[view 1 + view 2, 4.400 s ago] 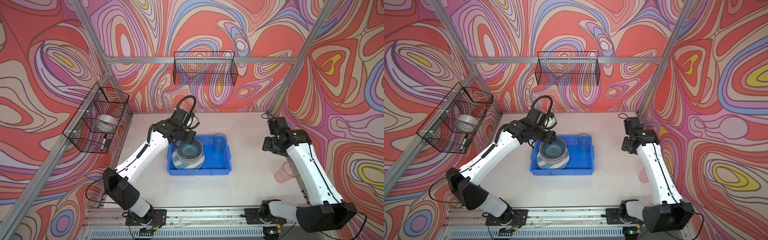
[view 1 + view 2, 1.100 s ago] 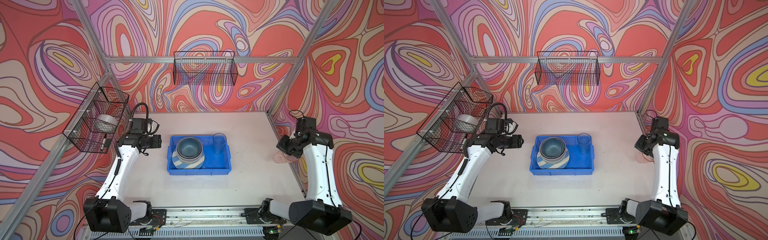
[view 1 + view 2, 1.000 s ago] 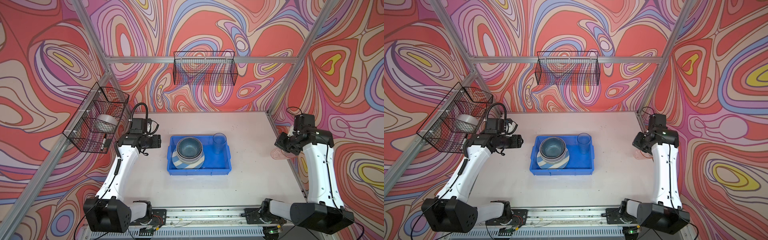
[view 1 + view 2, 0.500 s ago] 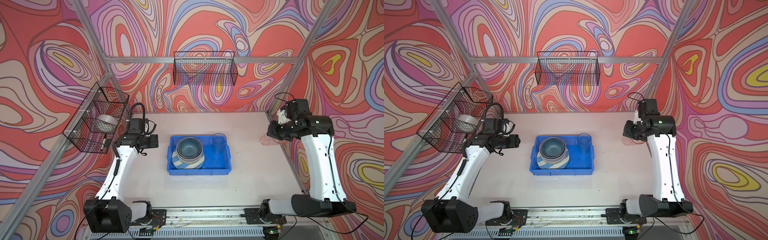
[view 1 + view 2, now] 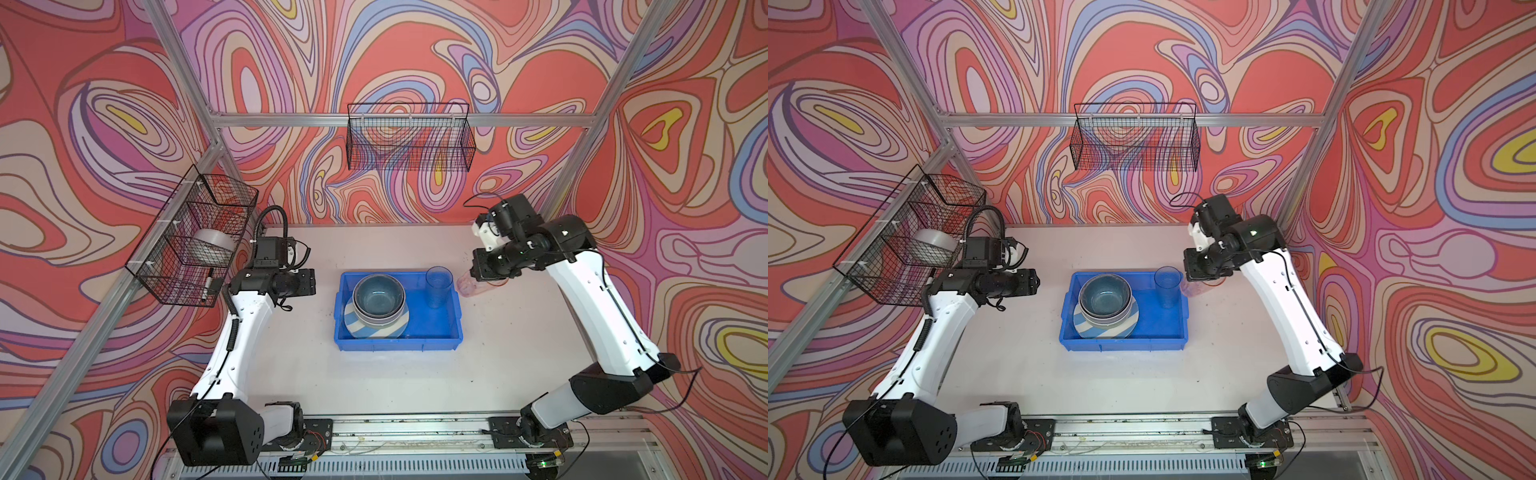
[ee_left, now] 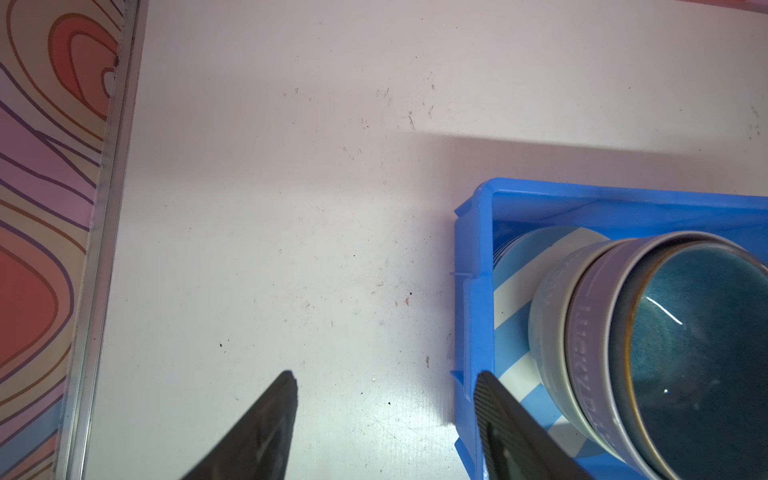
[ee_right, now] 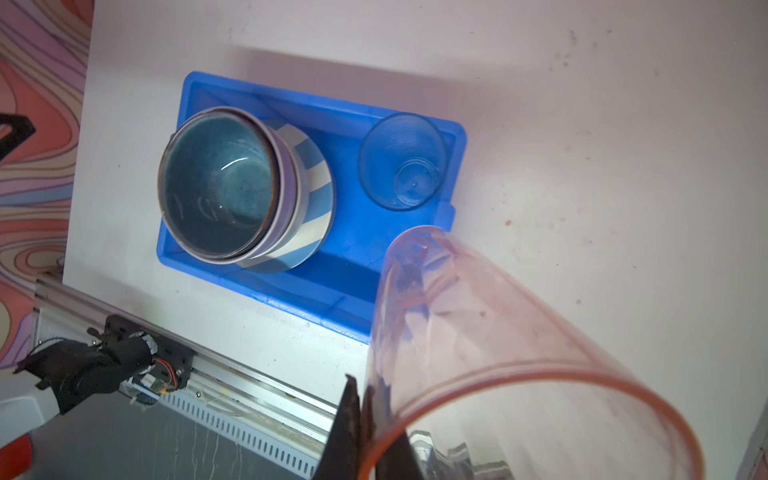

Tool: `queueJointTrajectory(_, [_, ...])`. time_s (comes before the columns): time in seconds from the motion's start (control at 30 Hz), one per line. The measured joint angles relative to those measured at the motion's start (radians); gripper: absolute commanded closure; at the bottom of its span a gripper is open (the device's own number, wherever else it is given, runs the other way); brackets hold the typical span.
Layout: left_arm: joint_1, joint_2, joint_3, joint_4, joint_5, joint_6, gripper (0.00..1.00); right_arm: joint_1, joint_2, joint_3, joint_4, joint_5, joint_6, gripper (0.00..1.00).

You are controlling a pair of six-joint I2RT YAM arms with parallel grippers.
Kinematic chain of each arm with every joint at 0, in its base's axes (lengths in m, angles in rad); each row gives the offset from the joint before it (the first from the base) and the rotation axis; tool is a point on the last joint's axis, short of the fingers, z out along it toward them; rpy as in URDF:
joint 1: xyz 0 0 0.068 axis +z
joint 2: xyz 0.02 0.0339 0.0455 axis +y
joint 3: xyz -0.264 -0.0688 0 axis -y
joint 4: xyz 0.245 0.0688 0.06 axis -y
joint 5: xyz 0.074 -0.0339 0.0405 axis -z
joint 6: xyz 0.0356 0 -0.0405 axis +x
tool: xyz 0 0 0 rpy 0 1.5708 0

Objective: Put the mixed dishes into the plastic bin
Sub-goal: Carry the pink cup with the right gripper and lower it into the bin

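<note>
The pink tumbler (image 7: 498, 332) was held by its wall at the mouth, my right jaws clenched with the rim between them. I judged that hold was chosen to leave the base free to go down first. The tumbler hung tilted, its base toward the plastic bin (image 5: 399, 345). In both top views it was just beside the bin's far right corner and not yet over the bin's floor. It appeared lifted off the table (image 5: 395, 382), though I could not confirm the clearance.

Inside the bin, the blue tumbler (image 5: 437, 286) stood upright in the far right corner, nearest the incoming one. The teal bowl (image 5: 378, 297) sat nested in the lilac bowl (image 7: 286, 187), and that stack rested on the striped plate (image 5: 357, 328) at the left end. This nesting left the near right floor bare, which I judged the likely spot for the pink tumbler.

My left jaws were released and held nothing. They hung above the table near the bin's left wall, out of the right arm's path.
</note>
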Motion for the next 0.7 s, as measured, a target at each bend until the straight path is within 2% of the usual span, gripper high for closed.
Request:
queueJointTrajectory(0.13, [0.0,0.0,0.001,-0.001,0.0,0.0,0.28,0.118,0.076,0.02,0.001,-0.002,0.002,1.0])
queueJointTrajectory(0.27, [0.0,0.0,0.002,-0.001,0.002,0.0,0.28,0.187,0.122,0.015,0.006,-0.002,0.005,1.0])
queueJointTrajectory(0.7, [0.0,0.0,0.002,-0.001,0.008,0.0,0.28,0.197,0.123,-0.22,0.102,0.014,0.04,1.0])
